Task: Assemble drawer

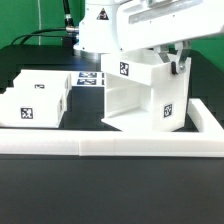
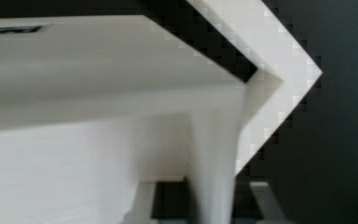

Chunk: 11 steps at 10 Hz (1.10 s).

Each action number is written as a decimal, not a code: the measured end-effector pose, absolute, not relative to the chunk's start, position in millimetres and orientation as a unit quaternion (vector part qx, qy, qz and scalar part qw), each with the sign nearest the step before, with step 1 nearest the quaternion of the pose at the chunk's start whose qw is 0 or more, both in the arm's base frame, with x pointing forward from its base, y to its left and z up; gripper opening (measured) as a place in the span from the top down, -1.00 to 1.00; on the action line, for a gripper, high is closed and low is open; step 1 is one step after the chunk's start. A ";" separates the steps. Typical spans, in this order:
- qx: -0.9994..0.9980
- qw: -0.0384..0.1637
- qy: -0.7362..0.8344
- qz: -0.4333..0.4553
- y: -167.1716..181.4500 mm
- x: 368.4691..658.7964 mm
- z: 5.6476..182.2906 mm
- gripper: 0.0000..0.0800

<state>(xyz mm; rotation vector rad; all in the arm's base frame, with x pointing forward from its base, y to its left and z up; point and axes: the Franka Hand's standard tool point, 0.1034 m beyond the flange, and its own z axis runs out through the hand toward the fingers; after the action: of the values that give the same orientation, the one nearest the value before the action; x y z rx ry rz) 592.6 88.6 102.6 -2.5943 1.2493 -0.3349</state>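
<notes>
Clamping the tool (image 1: 178,67) onto a thin wall of the big white boxy drawer casing (image 1: 135,100), wearing square black-and-white tags (image 1: 168,111), standing just behind the long white rail (image 1: 110,148) on the bench (image 1: 100,195).

table (image 1: 100,195): black | border rail (image 1: 60,148): white, along front | marker board (image 1: 89,79): flat, behind

The worktop (image 1: 110,190) was black and matte. A long low white rail (image 1: 100,148) lay across it near the front and turned back along the exterior view's right. Just behind the rail, the large white casing (image 1: 140,100) stood near the centre. A smaller white tray box (image 1: 30,105) sat apart at the exterior view's left. The marker board (image 1: 90,78) lay flat farther back, between them.
</notes>
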 end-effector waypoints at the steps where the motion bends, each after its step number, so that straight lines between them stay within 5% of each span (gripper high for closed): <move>1: -0.873 0.129 0.456 -0.112 89.6 593.9 107.0 0.84; 11: -0.696 0.185 0.691 -0.057 92.9 614.1 104.9 0.83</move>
<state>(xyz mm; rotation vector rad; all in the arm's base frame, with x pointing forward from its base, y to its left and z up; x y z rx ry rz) 614.1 92.9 104.9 -1.9626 1.9468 -0.1619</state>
